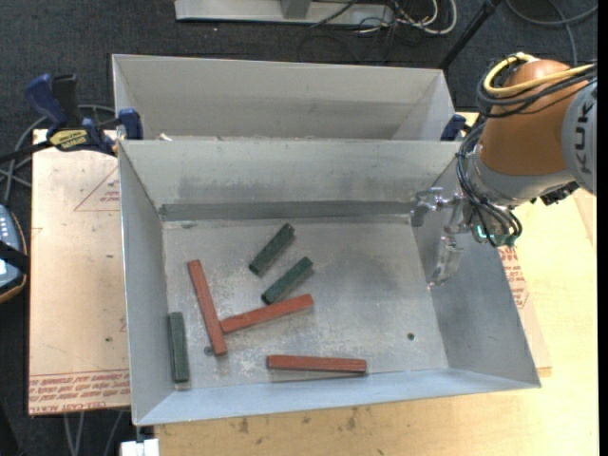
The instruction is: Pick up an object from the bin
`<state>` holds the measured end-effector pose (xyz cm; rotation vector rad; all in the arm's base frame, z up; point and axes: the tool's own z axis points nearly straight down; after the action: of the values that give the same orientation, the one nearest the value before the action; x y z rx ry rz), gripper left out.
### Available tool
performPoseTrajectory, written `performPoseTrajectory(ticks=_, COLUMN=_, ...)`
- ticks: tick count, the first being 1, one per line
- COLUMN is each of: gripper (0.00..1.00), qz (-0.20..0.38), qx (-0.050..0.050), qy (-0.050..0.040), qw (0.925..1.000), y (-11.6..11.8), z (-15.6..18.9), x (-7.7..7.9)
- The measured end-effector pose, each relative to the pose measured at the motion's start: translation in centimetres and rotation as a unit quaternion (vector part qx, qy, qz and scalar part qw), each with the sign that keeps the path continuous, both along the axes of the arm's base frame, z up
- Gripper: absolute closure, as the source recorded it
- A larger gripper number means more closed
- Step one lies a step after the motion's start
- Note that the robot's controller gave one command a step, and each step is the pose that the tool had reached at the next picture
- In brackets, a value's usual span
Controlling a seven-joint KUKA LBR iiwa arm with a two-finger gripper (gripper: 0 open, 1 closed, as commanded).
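Six small bars lie on the floor of the grey metal bin, all in its left half and middle, and none of them is in the gripper. We see the gripper low on the bin's right side, close against the sloping right wall, hanging over bare floor at the end of the arm with its orange cover; whether it is apart or together we cannot tell from this angle. Nearest to it, though well apart, is the lower green block, lying slantwise near the middle. The upper green block lies just beside it, tilted the same way, and the two do not touch. Just below them the slanted red bar runs down to the left until its end meets the long red bar, which lies steeply from upper left to lower right. We find a third green block lengthwise along the left wall, apart from the rest, and a flat red bar close along the front wall.
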<state>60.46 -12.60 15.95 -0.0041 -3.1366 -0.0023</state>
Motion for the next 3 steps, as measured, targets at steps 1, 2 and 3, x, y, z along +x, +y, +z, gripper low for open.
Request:
performPoseTrajectory(ticks=1, gripper=0.0, qz=0.099, qx=0.0, qy=-0.0065, qw=0.9951, y=5.5, z=5.8, x=-0.4)
performPoseTrajectory(ticks=2, gripper=0.0, qz=0.142, qx=0.002, qy=-0.0011, qw=0.9899, y=12.7, z=-2.3, x=1.7)
performPoseTrajectory(ticks=3, gripper=0.0, qz=0.188, qx=0.001, qy=-0.0064, qw=0.9821, y=20.6, z=-8.8, x=3.4)
